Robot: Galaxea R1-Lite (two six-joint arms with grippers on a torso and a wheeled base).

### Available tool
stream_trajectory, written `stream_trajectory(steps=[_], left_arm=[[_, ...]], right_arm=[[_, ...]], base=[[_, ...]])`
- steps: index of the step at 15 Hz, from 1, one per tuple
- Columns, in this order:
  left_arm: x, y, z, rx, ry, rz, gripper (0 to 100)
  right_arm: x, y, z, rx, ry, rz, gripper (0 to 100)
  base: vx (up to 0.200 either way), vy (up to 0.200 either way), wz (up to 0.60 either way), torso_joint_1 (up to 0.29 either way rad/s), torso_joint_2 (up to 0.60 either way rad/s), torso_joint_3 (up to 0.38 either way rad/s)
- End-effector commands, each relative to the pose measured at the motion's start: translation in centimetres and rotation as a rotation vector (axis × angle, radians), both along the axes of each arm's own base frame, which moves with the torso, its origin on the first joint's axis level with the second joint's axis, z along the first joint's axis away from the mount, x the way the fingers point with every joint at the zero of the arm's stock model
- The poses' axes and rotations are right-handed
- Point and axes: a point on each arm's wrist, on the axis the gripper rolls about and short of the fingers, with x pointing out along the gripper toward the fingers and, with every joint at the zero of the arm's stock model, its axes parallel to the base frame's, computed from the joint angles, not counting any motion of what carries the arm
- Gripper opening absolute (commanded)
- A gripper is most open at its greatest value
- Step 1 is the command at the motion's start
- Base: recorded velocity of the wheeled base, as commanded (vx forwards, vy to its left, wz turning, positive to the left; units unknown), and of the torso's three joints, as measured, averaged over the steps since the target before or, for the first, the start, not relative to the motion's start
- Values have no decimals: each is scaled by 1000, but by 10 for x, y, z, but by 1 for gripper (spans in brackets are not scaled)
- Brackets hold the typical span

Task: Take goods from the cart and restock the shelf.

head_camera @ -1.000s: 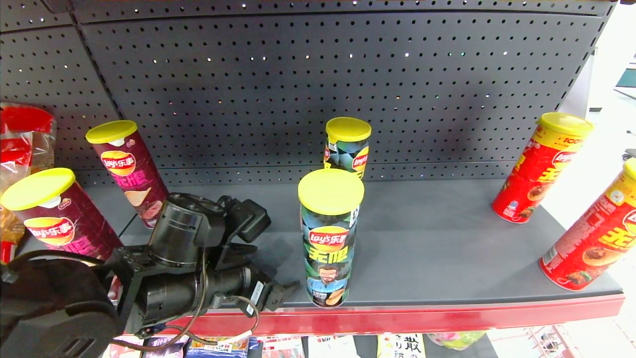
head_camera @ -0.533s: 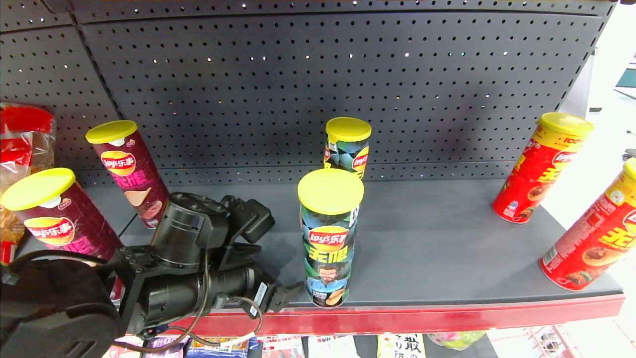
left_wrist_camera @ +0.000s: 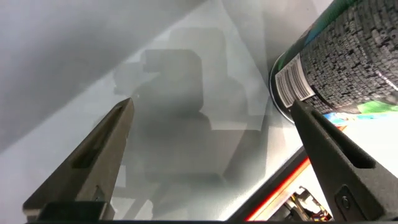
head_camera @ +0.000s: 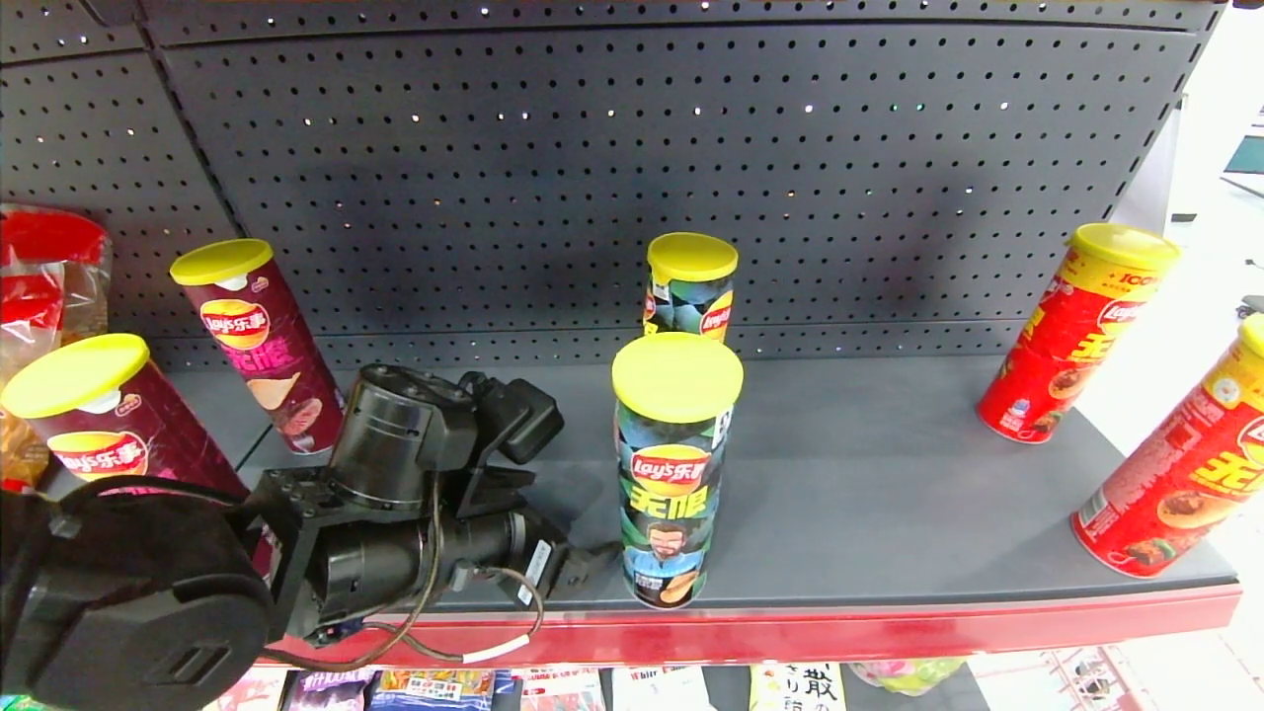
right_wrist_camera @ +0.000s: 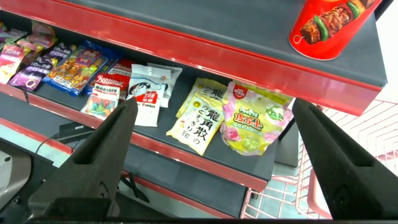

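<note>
shelf (head_camera: 869,494) deck: green can (head_camera: 674,484) upright at front edge, in line with its twin (head_camera: 691,286) behind, so we read it as faced stock. left gripper (left_wrist_camera: 211,112) wide open, empty, one fingertip (left_wrist_camera: 311,134) by the can's base. right gripper (right_wrist_camera: 214,109) wide open, empty too.

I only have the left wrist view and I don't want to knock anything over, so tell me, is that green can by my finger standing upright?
Observer: Yes. The head view shows the green chip can upright at the front edge of the shelf, with its yellow lid on.
Operator: Anything behind it?
Observer: A second green chip can stands behind it, by the pegboard.
Operator: And to its right?
Observer: Bare shelf, then a rear red chip can and a front red chip can near the right end.
</note>
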Motion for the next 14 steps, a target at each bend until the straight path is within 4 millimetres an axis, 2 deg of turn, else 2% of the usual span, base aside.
stream_trajectory(steps=[1,10,14], left_arm=[[2,-2,-1,2,2,-1,100],[3,-3,-2,3,5,-1,100],[0,0,4,-7,-12,7,100]], right_arm=[[0,0,0,1,1,0,100],[0,0,0,0,2,0,100],[0,0,0,0,2,0,100]], base=[[0,0,0,0,0,0],[0,0,0,0,0,0],[0,0,0,0,0,0]])
